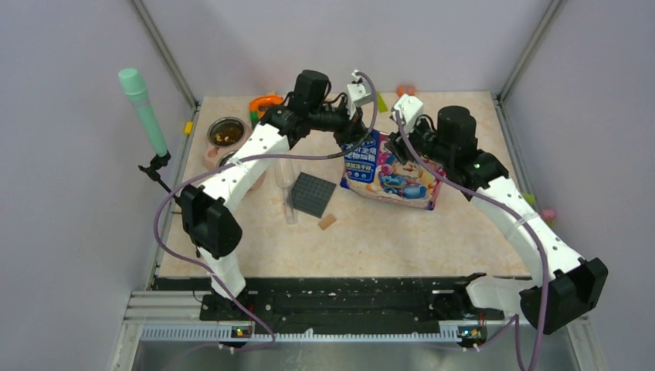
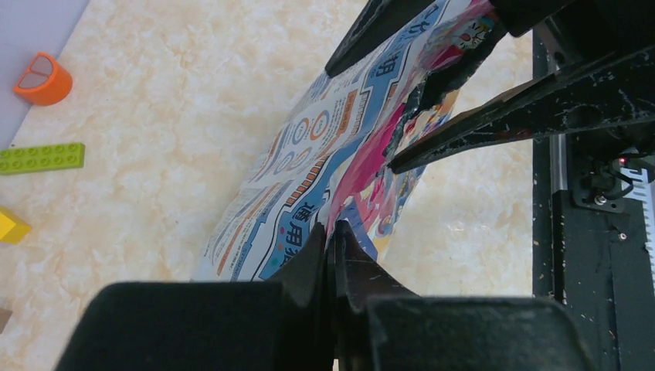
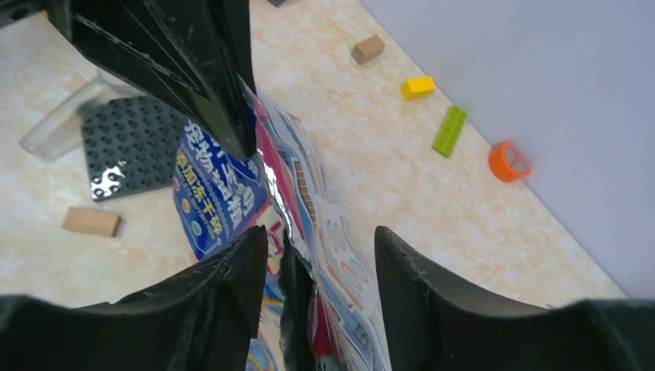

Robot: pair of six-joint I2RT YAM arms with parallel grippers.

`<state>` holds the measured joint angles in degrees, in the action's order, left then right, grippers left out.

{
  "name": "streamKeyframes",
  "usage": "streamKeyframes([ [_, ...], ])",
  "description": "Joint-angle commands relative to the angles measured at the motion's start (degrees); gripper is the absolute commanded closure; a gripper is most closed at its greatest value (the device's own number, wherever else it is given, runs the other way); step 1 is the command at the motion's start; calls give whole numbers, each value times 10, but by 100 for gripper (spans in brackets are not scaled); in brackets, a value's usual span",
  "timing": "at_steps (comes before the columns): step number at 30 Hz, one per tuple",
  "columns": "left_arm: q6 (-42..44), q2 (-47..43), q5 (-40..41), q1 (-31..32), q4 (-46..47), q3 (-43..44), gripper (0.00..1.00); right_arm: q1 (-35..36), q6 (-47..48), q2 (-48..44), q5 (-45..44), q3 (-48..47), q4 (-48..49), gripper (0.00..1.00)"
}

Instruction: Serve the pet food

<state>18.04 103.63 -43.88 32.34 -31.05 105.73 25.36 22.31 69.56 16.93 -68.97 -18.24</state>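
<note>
The pet food bag [image 1: 394,174], glossy pink and blue, stands tilted at the middle back of the table. Its top edge is torn open [image 3: 297,270], and no pellets show inside. My left gripper [image 1: 361,143] is shut, its tips [image 2: 334,229] pinching the bag's upper left edge [image 2: 309,154]. My right gripper [image 1: 400,143] is open. It straddles the torn top edge [image 3: 318,236] with one finger on each side, and neither finger presses the foil. A bowl [image 1: 226,133] at the back left holds brown bits.
A dark grey studded plate [image 1: 313,193] and a tan block [image 1: 327,222] lie left of the bag, beside a clear scoop [image 1: 287,185]. An orange ring [image 2: 42,77], a green brick [image 2: 42,157] and a yellow brick [image 3: 418,87] lie near the back wall. A green cylinder [image 1: 143,108] stands on a clamp outside the left edge.
</note>
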Motion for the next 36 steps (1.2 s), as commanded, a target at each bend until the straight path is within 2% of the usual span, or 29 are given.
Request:
streamKeyframes([
  [1, -28, -39, 27, -11, 67, -27, 100, 0, 54, -29, -74, 1, -38, 45],
  [2, -29, -47, 28, -11, 80, -38, 100, 0, 62, -31, -83, 3, -43, 55],
  [3, -30, -52, 27, -12, 88, -46, 100, 0, 65, -33, -105, 4, -41, 87],
  [4, -31, -55, 27, -12, 92, -50, 100, 0, 58, -36, -130, 5, -32, 100],
  [9, -34, -55, 31, -16, 90, -50, 100, -2, 36, -79, -106, 22, 16, 100],
  [12, -35, -54, 33, -20, 90, -50, 100, -2, 27, -60, -101, -14, -35, 99],
  [13, -35, -54, 32, -21, 90, -49, 100, -2, 26, -54, -107, -25, -57, 80],
  [14, -36, -54, 31, -21, 90, -49, 100, -2, 27, -52, -114, -30, -70, 73],
  [19, -36, -54, 30, -22, 92, -48, 100, -4, 61, -68, -149, -4, -67, 65],
  [20, -36, -54, 28, -22, 92, -48, 100, -5, 65, -63, -154, -6, -75, 69],
  [21, -36, -54, 26, -22, 92, -48, 100, -7, 69, -60, -157, -10, -85, 95],
  [22, -36, -53, 26, -22, 93, -49, 100, -11, 69, -56, -160, -14, -92, 100],
  [26, -36, -54, 28, -23, 92, -50, 100, -17, 63, -84, -160, 12, -43, 100],
  [29, -36, -56, 30, -24, 92, -50, 100, -31, 48, -77, -158, -11, -63, 100],
  [31, -36, -58, 30, -25, 92, -50, 100, -37, 42, -67, -167, -29, -93, 65],
  [32, -36, -58, 31, -25, 93, -50, 100, -38, 45, -71, -188, -25, -93, 56],
  [34, -35, -59, 30, -25, 93, -48, 100, -41, 57, -86, -205, -1, -79, 49],
  [35, -35, -59, 30, -25, 94, -48, 100, -44, 64, -91, -207, 5, -79, 49],
  [36, -34, -60, 30, -25, 93, -48, 100, -50, 68, -94, -207, 5, -83, 55],
])
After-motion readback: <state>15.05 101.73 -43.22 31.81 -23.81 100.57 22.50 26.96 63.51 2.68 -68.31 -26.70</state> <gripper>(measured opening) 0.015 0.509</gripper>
